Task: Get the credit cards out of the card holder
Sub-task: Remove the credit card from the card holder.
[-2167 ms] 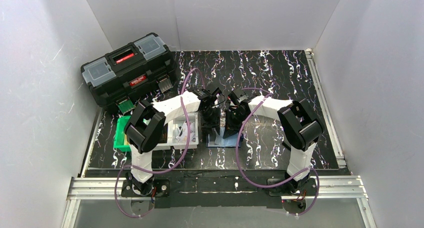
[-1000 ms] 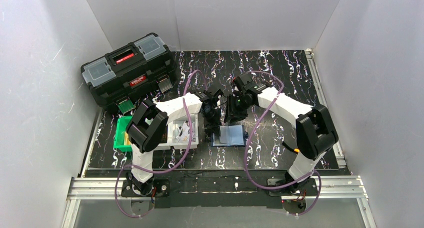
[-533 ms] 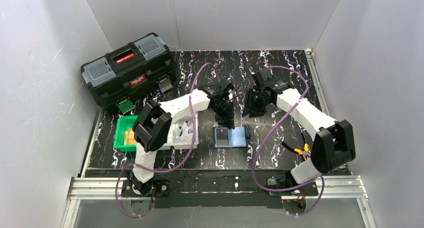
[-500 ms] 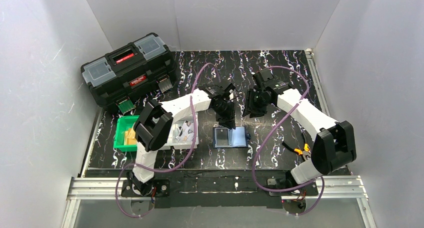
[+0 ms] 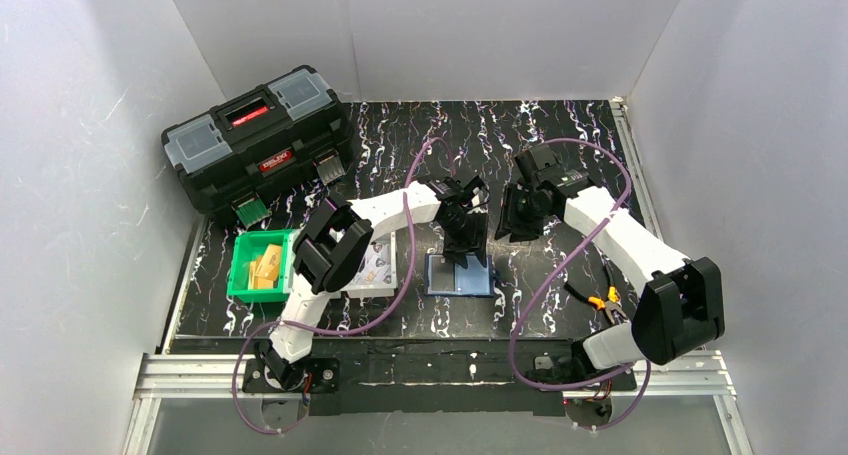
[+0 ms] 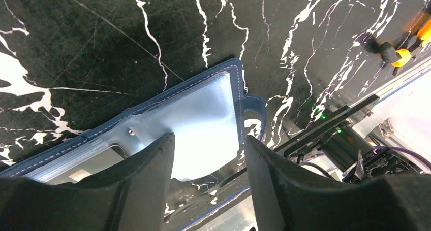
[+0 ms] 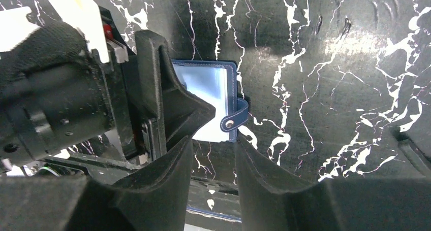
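Observation:
The navy card holder (image 5: 462,276) lies spread open on the black marbled table, pale clear pockets up. It also shows in the left wrist view (image 6: 203,114) and in the right wrist view (image 7: 208,89), snap strap to its right. My left gripper (image 5: 464,247) hangs open and empty just above the holder's far edge; its fingers (image 6: 147,185) straddle the pale pocket. My right gripper (image 5: 519,222) is open and empty, apart from the holder, to its far right. Orange-tan credit cards (image 5: 264,266) lie in the green bin. A small tan patch (image 6: 77,174) shows in a pocket.
A green bin (image 5: 239,275) and a white tray (image 5: 384,286) with printed slips stand left of the holder. A black toolbox (image 5: 258,140) sits at the far left. Orange-handled pliers (image 5: 606,300) lie near the right arm's base.
My right arm has drawn back and to the right, away from the holder. My left gripper has shifted right over the holder, which now lies uncovered, as does the green bin.

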You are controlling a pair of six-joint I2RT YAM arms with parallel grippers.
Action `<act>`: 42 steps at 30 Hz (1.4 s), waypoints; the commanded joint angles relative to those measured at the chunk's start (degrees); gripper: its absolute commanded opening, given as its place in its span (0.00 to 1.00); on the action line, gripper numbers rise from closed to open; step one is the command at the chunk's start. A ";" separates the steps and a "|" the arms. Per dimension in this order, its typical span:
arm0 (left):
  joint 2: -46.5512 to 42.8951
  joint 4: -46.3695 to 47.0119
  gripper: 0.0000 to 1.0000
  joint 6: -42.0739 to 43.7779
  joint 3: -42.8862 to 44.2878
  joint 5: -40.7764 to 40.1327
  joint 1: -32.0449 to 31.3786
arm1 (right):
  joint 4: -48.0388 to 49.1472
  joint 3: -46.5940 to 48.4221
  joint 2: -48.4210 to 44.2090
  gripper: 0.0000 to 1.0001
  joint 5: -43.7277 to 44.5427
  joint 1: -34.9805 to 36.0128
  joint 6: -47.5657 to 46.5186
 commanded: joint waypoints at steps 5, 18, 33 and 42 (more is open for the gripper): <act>-2.38 -0.03 0.61 -0.02 2.73 0.67 -0.11 | -0.01 -1.13 -2.08 0.44 -0.55 -0.32 0.83; -16.92 -4.78 0.65 1.72 -8.38 -7.55 8.91 | 5.18 -1.73 0.93 0.45 -4.49 5.53 5.03; -13.58 -2.59 0.00 3.20 -17.22 -5.33 7.24 | 21.43 -6.21 17.68 0.35 -18.75 7.59 11.17; -10.65 -1.63 0.00 2.23 -17.22 -4.93 6.52 | 24.18 -8.66 19.91 0.36 -22.21 6.28 11.07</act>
